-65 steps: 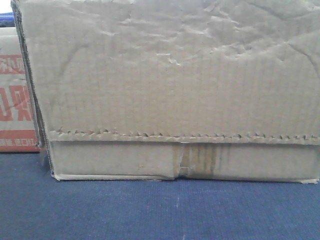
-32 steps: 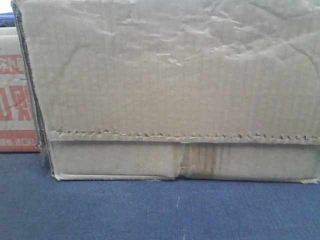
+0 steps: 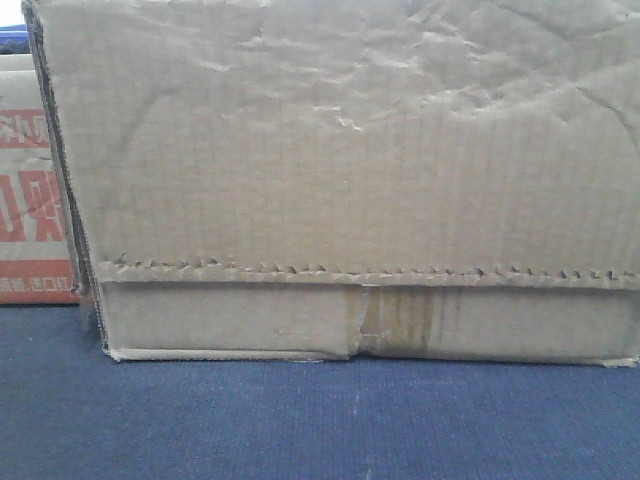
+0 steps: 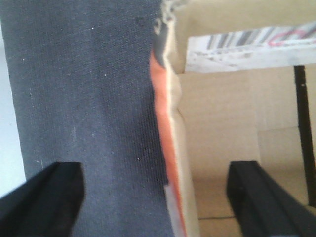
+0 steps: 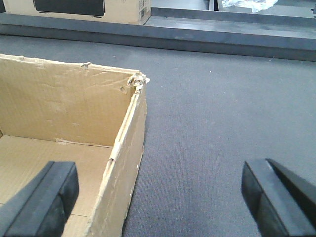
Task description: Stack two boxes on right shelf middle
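Note:
A wrinkled brown box (image 3: 340,180) with a zigzag flap edge and a tape strip fills the front view, resting on blue-grey cloth. My right gripper (image 5: 159,170) is open and straddles the right wall of an open brown box (image 5: 64,103), one finger inside and one outside. My left gripper (image 4: 155,170) is open too, astride a box wall (image 4: 170,148) with an orange outer face, whose tan inside bears a white barcode label (image 4: 247,47). Neither gripper holds anything. The shelf is out of view.
A red-printed carton (image 3: 30,200) stands to the left of the big box. In the right wrist view, dark cloth (image 5: 212,123) stretches to a grey ledge (image 5: 197,37), with another carton (image 5: 79,9) behind it at the top left.

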Motion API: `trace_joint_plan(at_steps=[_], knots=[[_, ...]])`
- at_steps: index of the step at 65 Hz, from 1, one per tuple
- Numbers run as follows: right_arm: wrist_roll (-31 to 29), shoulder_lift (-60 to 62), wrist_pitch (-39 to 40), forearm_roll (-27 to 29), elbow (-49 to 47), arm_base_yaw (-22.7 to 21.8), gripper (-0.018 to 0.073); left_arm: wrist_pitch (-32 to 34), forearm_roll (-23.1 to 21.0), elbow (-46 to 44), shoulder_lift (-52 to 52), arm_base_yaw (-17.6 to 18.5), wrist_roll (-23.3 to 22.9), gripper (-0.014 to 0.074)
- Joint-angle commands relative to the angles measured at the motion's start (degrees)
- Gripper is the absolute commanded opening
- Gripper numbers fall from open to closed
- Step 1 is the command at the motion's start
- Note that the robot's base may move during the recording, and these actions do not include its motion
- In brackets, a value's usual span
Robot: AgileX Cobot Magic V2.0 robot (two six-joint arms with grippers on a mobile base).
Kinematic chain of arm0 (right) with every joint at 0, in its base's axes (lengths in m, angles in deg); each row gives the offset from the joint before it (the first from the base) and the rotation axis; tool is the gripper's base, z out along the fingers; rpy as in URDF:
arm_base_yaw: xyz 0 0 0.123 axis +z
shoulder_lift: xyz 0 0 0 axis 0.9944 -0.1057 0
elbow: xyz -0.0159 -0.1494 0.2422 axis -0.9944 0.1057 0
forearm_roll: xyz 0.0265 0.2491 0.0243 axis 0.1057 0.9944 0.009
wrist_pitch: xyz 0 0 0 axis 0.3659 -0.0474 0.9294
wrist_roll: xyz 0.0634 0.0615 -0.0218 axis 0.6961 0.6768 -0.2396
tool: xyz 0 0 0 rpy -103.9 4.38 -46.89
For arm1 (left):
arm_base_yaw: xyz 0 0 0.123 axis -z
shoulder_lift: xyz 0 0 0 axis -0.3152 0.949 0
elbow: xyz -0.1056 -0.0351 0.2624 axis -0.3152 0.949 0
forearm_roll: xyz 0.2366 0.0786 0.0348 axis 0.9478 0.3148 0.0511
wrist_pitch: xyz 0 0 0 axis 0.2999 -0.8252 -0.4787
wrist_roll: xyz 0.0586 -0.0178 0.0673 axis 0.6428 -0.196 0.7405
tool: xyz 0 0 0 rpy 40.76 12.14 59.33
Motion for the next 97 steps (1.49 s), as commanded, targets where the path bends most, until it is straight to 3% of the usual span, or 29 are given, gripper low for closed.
trace_joint_plan(at_steps=[1,15,32,49,66,78,87,91,97], knots=[[0.17,-0.21,0.09,-0.49,-0.60,0.02,0.0568,0.80,-0.15,-0.42,0.00,0.19,0.03,0.0367],[0.17,-0.21,-0.03,-0.49,-0.60,0.02,0.0568,-0.04,-0.15,-0.42,0.00,0.19,0.03,-0.0110],[0.17,-0.21,-0.03,-0.49,-0.60,0.02,0.0568,-1.96,-0.30,-0.42,-1.66,-0.03,-0.78,-0.0111],[0.17,-0.21,-0.03,-0.49,-0.60,0.02,0.0568,-2.04,0.84,-3.56,-9.63,-0.32,-5.17,-0.0111],[0.17,-0.21,-0.03,-0.49,-0.60,0.02,0.0568,-0.68,0.58,-12.41,-16.80,-0.32,-11.08,-0.0111],[0.17,-0.21,-0.03,-0.49,-0.60,0.02,0.0568,-0.81,-5.90,-20.89,-18.58,0.10,-12.09,-0.0111],[0.17,-0.21,-0.03,-0.49,-0.60,0.02,0.0568,-0.67,-16.62,-25.52,-18.58,0.34,-12.09,-0.0111],[0.17,-0.21,-0.03,-0.49,-0.60,0.02,0.0568,-0.11,-20.84,-26.20,-18.58,1.57,-12.09,-0.0111],[0.17,-0.21,-0.03,-0.49,-0.60,0.02,0.0568,0.89,-21.76,-26.29,-18.43,6.18,-12.09,-0.0111]])
